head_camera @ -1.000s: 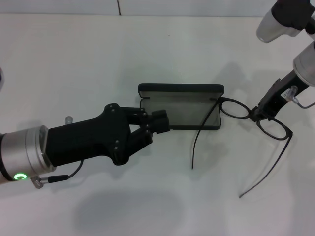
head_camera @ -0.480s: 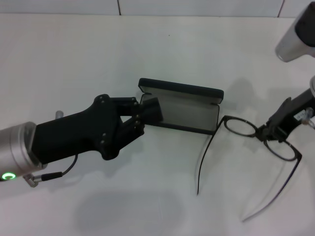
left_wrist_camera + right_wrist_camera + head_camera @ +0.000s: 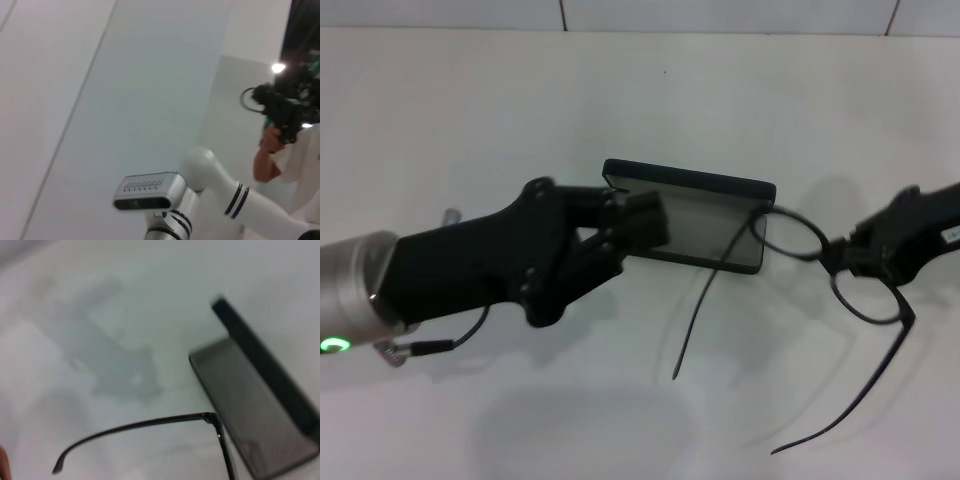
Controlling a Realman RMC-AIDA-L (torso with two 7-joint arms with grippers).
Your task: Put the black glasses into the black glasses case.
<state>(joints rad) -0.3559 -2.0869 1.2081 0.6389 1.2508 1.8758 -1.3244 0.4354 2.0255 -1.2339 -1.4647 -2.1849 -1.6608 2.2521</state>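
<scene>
This is looking like a robotics lab or test room. A plain white table point(image 3: 470, 120) is filling the head view, with a pale tiled wall point(image 3: 720, 12) running along the top edge. In the left wrist view, a person point(image 3: 280, 150) at the right edge is holding up a camera point(image 3: 282, 107), and a white robot arm point(image 3: 220, 190) is reaching across the lower part against bare white walls.

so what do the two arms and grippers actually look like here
The left gripper is bulky matte black plastic with angular linkage fingers, mounted on a silver cylindrical wrist with a glowing green ring light and a thin black cable looping beneath. The right gripper is also black and blocky, with a small white label near its edge.
</scene>
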